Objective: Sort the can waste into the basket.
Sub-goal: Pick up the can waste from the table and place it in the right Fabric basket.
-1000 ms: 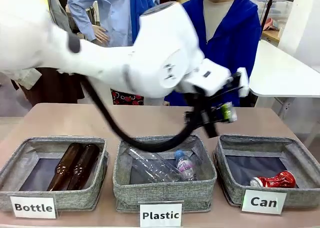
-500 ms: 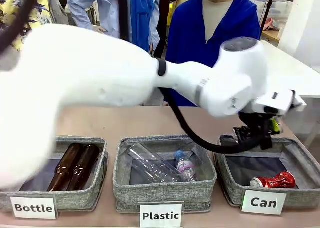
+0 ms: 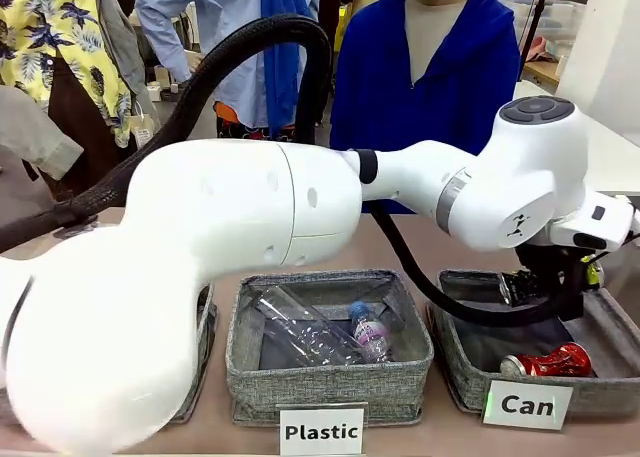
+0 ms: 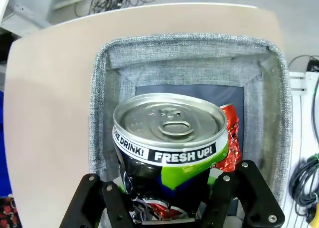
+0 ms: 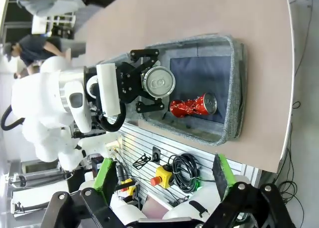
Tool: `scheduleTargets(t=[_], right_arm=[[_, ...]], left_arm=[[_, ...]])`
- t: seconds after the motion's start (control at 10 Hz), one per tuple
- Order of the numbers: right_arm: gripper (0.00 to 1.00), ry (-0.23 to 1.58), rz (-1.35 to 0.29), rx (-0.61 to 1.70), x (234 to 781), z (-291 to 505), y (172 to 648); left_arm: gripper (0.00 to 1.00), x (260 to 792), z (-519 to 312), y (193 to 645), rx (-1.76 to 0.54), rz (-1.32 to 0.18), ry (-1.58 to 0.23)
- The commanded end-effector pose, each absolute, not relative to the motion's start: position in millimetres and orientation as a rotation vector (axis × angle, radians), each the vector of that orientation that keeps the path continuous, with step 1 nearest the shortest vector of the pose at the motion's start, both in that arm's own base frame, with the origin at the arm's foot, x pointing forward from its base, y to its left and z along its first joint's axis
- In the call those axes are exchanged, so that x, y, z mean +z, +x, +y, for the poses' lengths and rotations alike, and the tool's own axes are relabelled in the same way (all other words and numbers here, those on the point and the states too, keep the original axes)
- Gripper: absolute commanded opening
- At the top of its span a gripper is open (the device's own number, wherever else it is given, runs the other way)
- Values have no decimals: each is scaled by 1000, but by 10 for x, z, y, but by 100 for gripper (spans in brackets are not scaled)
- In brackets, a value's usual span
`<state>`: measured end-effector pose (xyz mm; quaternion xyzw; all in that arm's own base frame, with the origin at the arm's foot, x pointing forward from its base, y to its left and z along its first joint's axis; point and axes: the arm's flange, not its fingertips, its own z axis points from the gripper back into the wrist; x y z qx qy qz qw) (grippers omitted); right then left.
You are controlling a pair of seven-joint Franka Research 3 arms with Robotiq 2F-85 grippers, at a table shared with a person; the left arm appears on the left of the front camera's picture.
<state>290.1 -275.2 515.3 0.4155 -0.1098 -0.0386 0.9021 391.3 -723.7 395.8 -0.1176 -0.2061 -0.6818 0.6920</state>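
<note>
We see the left gripper [image 4: 167, 208] clamped on the dark can [image 4: 169, 148], apparently above the "Can" basket [image 4: 102, 113] holding the red can [image 4: 230, 143]. Right gripper [image 5: 164, 180] spread wide, empty.

Left arm [image 3: 250, 237] hides most of the left-hand basket [image 3: 205, 327] in the front view, sign included. Held can [image 4: 169, 143] covers much of the red can [image 4: 230, 143]; its lower body sits hidden between the fingers [image 4: 114, 208].
</note>
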Motion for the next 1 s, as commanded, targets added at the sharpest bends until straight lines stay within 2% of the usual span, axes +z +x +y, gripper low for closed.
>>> scheduleTargets(t=[0.0, 0.2, 0.3, 0.4, 0.5, 0.6, 0.7, 0.9], right_arm=[[100, 848, -226, -88, 5204, -2759, 2916], [100, 848, -226, -88, 5204, -2759, 2916], [100, 848, -226, -88, 5204, -2759, 2916], [100, 848, -226, -88, 5204, -2759, 2916], [100, 848, -226, -88, 5204, -2759, 2916], [100, 848, -226, -88, 5204, -2759, 2916], [100, 848, -226, -88, 5204, -2759, 2916], [100, 848, -226, -88, 5204, -2759, 2916]], left_arm=[[0, 3991, -7177, 3897, -1499, -475, -263], [0, 3961, -7233, 3922, -1520, -463, -264], [60, 3949, -7210, 3920, -1556, -477, -253], [60, 3954, -7206, 3906, -1561, -467, -259], [100, 3953, -7197, 3899, -1551, -464, -271], [64, 3945, -7196, 3910, -1546, -464, -280], [100, 3947, -7197, 3919, -1553, -459, -281], [100, 3933, -7199, 3938, -1556, -445, -296]])
